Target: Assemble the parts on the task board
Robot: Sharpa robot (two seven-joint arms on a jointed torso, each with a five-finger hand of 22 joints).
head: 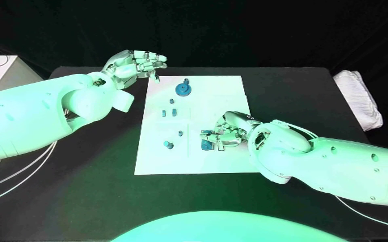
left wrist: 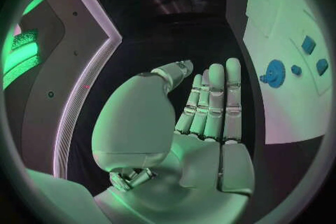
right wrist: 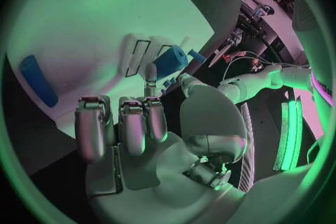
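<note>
The white task board (head: 218,96) lies mid-table. On it are a blue gear (head: 184,89) and a few small blue parts (head: 169,112), with another small part (head: 167,144) nearer me. My right hand (head: 230,133) is above the board's near right area and pinches a blue part (head: 212,142). In the right wrist view that blue part (right wrist: 170,61) sits between the thumb and a fingertip, and a long blue piece (right wrist: 36,81) lies on the board beside the hand. My left hand (head: 135,65) hovers by the board's far left corner, fingers straight and holding nothing (left wrist: 210,112). The gear (left wrist: 274,73) is beside it.
A white folded cloth (head: 360,99) lies at the table's right edge. A white box (head: 8,65) stands at the far left. Black table (head: 97,186) surrounds the board, and white cables (head: 24,169) hang under my left arm.
</note>
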